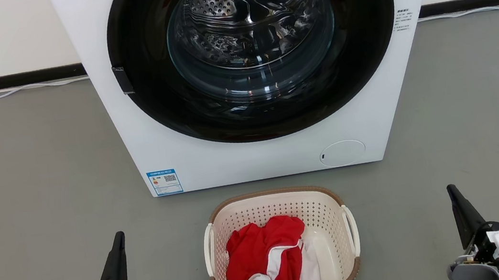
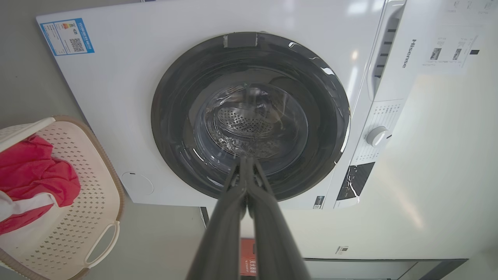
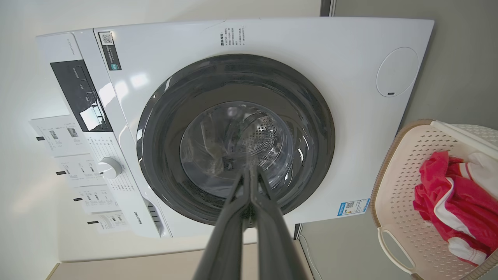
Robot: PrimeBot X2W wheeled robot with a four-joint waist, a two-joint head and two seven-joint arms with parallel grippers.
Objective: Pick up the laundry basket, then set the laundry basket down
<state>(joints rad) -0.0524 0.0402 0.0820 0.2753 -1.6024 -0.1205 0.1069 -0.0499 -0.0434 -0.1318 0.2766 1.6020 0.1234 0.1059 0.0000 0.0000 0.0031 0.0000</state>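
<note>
Grey floor (image 1: 20,189), pale wall (image 1: 0,38) and dark skirting (image 1: 5,81) behind. On that floor, just before the white washer (image 1: 153,138): laundry basket (image 1: 278,211), red-and-white cloth (image 1: 264,253) inside. Left gripper (image 2: 246,163) and right gripper (image 3: 251,173) pinched together, empty, well apart either side.

laundry basket (image 1: 268,212) before washer (image 1: 233,161), red-white clothes (image 1: 262,254) inside; left hand (image 1: 118,244), right hand (image 1: 454,197) flank it, apart.

The laundry basket (image 1: 278,211) before the washer (image 1: 233,161) is cut off at its near side; the washer's blue label (image 1: 164,182) is too small to read.
</note>
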